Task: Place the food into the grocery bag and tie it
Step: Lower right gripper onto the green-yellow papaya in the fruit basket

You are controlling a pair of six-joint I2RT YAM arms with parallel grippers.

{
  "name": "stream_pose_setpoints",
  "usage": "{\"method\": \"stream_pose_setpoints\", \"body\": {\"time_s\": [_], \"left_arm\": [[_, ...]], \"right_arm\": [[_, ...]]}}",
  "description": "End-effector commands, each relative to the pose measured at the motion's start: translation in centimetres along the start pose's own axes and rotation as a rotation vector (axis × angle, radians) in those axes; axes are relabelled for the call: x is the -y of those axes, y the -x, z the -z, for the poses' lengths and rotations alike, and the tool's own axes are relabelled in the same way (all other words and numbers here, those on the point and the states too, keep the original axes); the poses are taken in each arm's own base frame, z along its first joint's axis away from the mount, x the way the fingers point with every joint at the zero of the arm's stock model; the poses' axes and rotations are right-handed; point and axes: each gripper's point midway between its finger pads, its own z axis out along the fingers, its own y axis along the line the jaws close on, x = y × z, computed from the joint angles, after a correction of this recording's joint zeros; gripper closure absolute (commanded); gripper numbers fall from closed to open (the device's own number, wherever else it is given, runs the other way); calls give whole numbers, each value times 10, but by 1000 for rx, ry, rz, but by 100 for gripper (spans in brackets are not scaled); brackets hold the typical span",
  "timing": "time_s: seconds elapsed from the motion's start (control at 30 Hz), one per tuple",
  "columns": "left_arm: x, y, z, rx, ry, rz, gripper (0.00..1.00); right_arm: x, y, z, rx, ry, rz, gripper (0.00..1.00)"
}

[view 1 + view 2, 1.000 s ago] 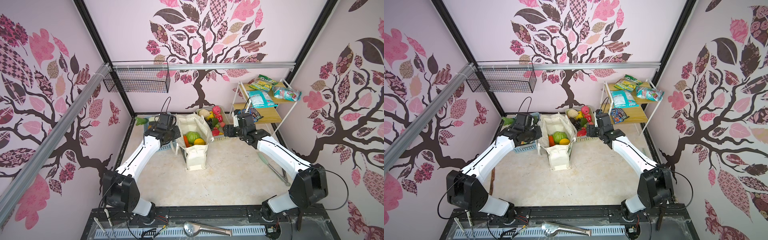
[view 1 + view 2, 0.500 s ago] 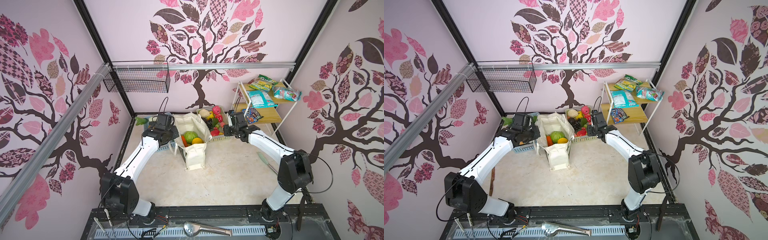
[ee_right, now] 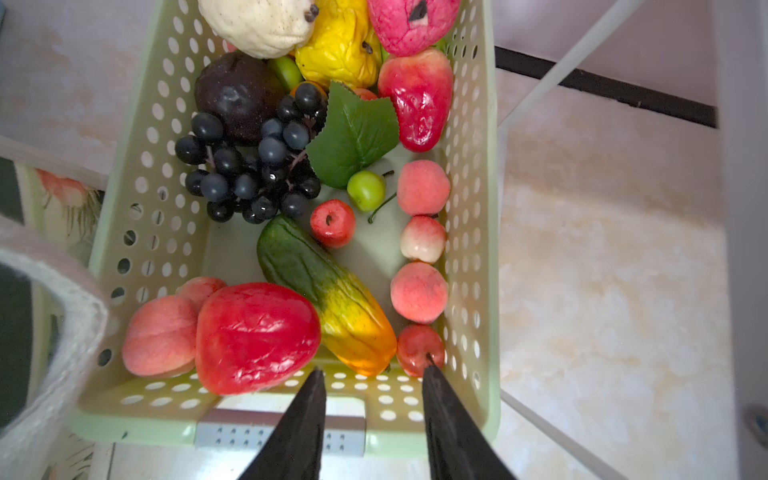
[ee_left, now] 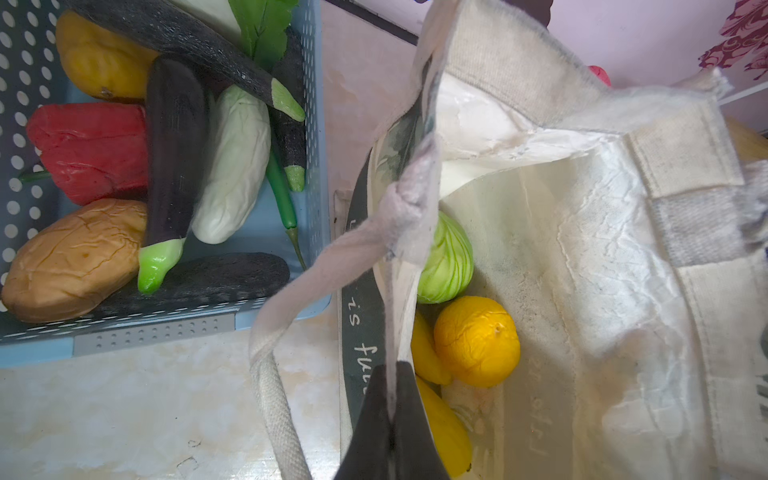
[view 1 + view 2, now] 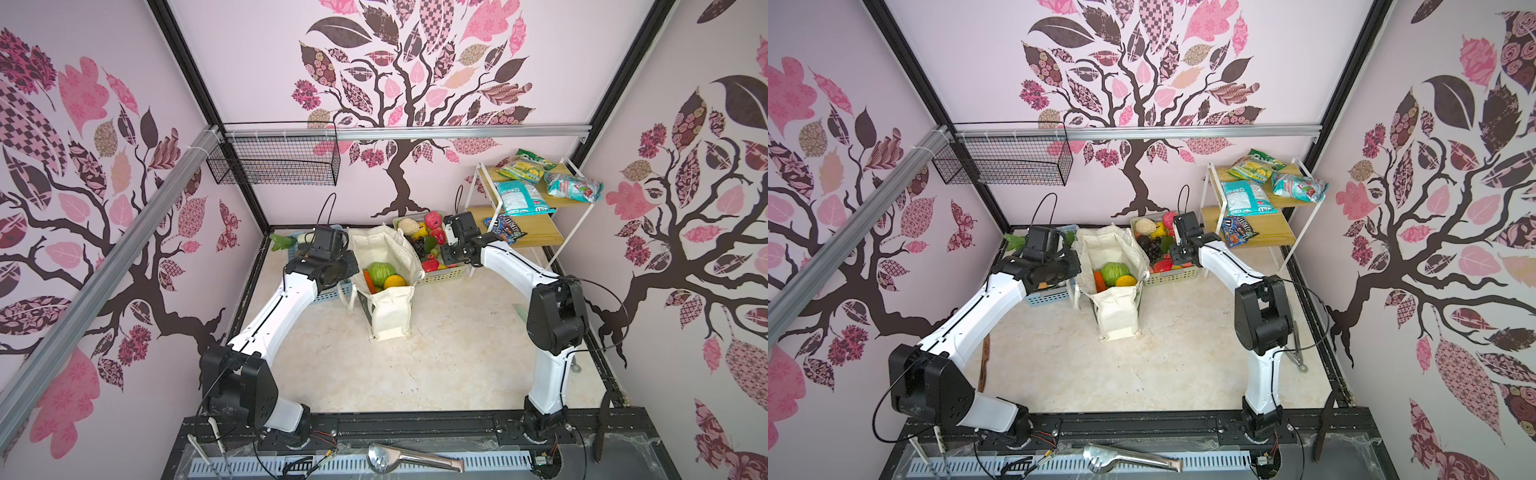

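The bag (image 5: 392,318) stands on the bench (image 5: 457,353) toward the middle of its far edge, mouth up. It looks like limp canvas, with sagging, creased walls, so I'd expect the mouth to fold shut unless it is held. The left claw (image 4: 392,370) is pinched tight on the bag's left rim, close to a strap (image 4: 274,399). Inside, well below the rim, lie a cabbage (image 4: 449,262), an orange (image 4: 478,340) and some yellow fruit (image 4: 444,432). The strap is thick woven webbing, rough enough to grip. For tying I'd take the straps partway along, not at the stiff stitched ends.

Just beside the bag stand a blue basket (image 5: 328,296) on its left and a green basket (image 3: 469,208) on its right. The right claw (image 3: 372,370) hangs over the green basket's near end, jaws apart, with nothing between them. Just ahead of its tips lies a mango (image 3: 332,299), glossy and probably hollow plastic, so light, hard and slippery. I'd take it across the middle, because the tapered orange end would likely squirt out. The red fruit (image 3: 253,336) touching it looks too broad for that gap. The peaches (image 3: 419,291) along one long wall are small and matt, which makes them easier to pick. Farther in, the grapes (image 3: 249,174) are a loose bunch that would dangle.
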Motion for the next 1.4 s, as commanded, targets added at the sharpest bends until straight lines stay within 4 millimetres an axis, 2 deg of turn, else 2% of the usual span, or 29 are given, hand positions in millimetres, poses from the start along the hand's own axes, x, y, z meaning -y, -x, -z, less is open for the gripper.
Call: {"method": "stream_pose_setpoints", "body": {"time_s": [0.0,0.2,0.43,0.5,0.67,0.87,1.0,1.1,1.2,1.37], "left_arm": [[-4,4,8,41,2,-9,100],[-4,8,14,63,3,-17,100],[-6,9,20,69,13,-23,100],[-7,8,21,65,16,-26,100],[-6,4,22,53,7,-26,100],[-2,2,17,34,-11,-17,100],[0,4,16,34,-18,-16,100],[-1,3,15,30,-16,-16,100],[-1,3,14,27,-14,-15,100],[2,3,10,17,-25,-13,100]], "right_arm": [[-3,-30,-20,-142,10,54,59],[-6,-52,-25,-222,25,88,59],[-12,-87,-26,-343,47,108,60],[-12,-99,-24,-375,49,108,60],[-14,-113,-14,-380,60,81,59],[-11,-103,-18,-343,41,91,53],[-21,-95,-22,-310,100,106,48],[-37,-99,-20,-307,198,136,42],[-45,-103,-20,-300,250,172,36],[-40,-102,-25,-311,222,191,34]]}}
